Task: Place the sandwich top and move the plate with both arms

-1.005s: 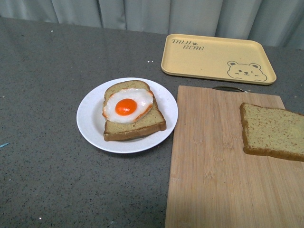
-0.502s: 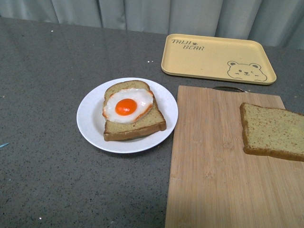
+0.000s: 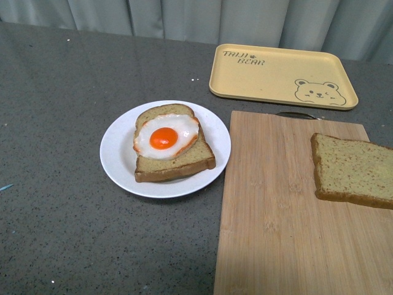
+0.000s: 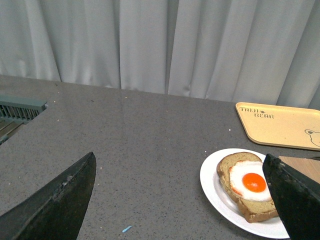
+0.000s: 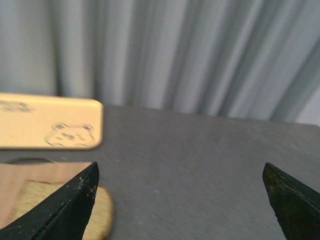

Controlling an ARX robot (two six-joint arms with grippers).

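The sandwich top (image 3: 353, 171), a plain brown speckled slice, lies at the right end of the wooden cutting board (image 3: 276, 209). A small white plate (image 3: 116, 153) left of the board holds a bread slice with a fried egg (image 3: 166, 138). Neither arm shows in the front view. My left gripper (image 4: 180, 187) is open above bare table, with the plate (image 4: 212, 182) beside one fingertip. My right gripper (image 5: 180, 195) is open over grey table, and a corner of the sandwich top (image 5: 102, 220) peeks out beside one fingertip.
A yellow rectangular tray (image 3: 279, 75) with a bear drawing sits behind the board, near the grey curtain. A small blue scrap (image 3: 5, 186) lies at the table's left edge. A grey grille (image 4: 20, 107) shows at the edge of the left wrist view.
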